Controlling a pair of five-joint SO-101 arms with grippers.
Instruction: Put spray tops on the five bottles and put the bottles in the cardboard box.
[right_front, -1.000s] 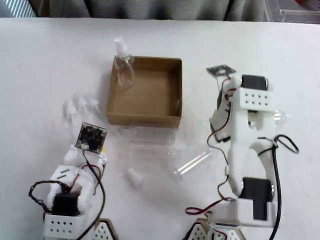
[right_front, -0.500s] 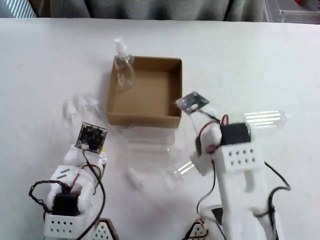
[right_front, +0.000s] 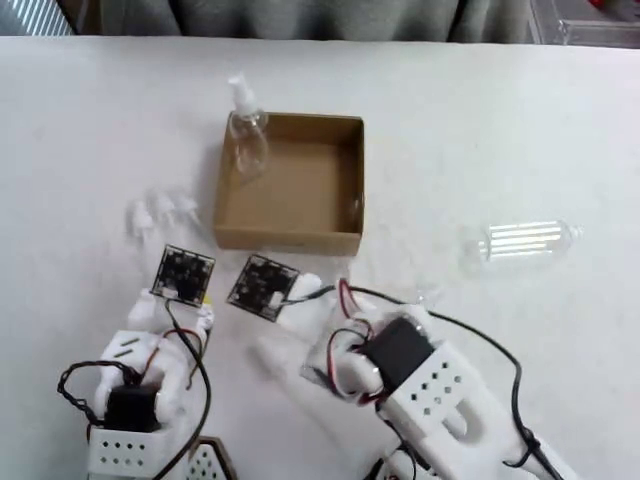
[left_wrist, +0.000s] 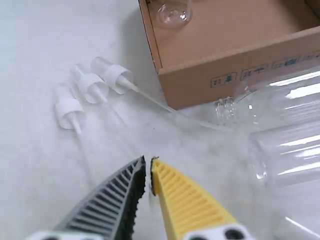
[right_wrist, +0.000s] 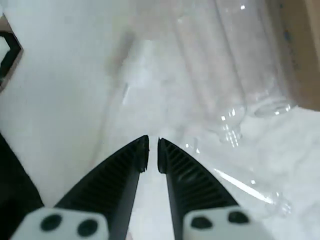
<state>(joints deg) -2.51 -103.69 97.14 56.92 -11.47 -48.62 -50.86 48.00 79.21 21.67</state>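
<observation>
Cardboard box (right_front: 290, 240) holding one bottle (right_front: 247, 140), left tool (left_wrist: 148, 165) pressed together, right tool (right_wrist: 153, 147) likewise.

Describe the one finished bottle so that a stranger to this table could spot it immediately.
Find the cardboard box in the middle of the white table. At its far left corner stands a clear bottle. Unlike the bare bottles lying on the table, it alone wears a white spray top.
</observation>
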